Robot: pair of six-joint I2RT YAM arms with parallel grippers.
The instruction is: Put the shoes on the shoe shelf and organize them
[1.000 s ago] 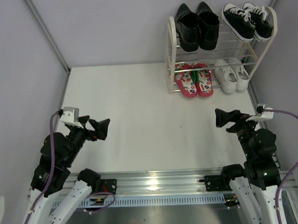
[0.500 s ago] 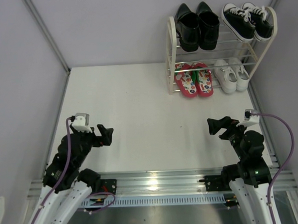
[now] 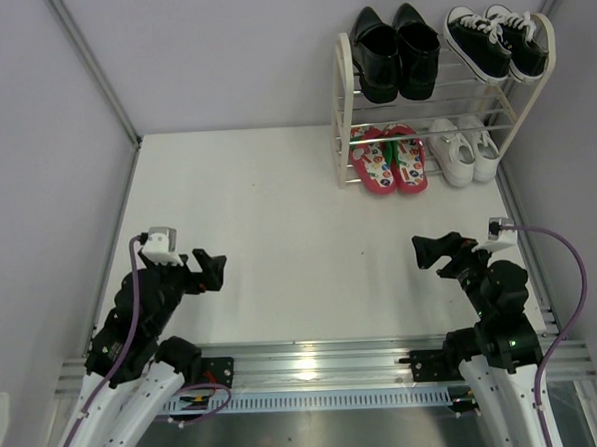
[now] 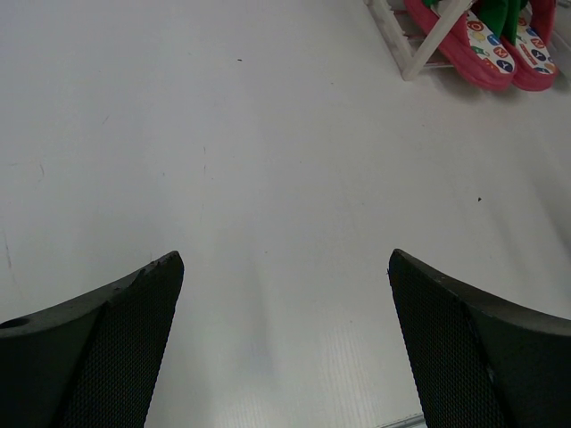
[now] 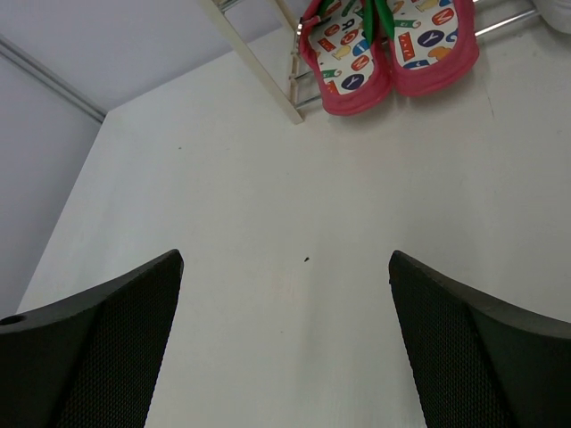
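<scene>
Over the last second we had drawn both arms in and lowered them toward the near edge of the table point(image 3: 268, 205), and in the final half second they barely moved, so we judged them to be settling into a rest pose. The left gripper point(image 3: 209, 268) hung over the near-left part of the table with its fingers spread wide and nothing between them; its wrist view showed only bare white surface in the gap. The right gripper point(image 3: 430, 251) sat over the near-right part, equally wide apart and empty. Nothing at the far-right corner had shifted in that time. There the shoe shelf point(image 3: 344, 91) stood against the back wall with every pair on it: the glossy black dress shoes point(image 3: 397, 40) on the left of the top tier, the black canvas sneakers point(image 3: 499, 41) beside them on the right, the red flip-flops point(image 3: 388, 159) on the left of the bottom tier with their heels poking out past the front bar, and the white sneakers point(image 3: 465, 147) to their right. No shoe lay loose on the table in any view. We took this to mean the task was effectively done, with both arms well apart from the shelf and no further grasp called for.
</scene>
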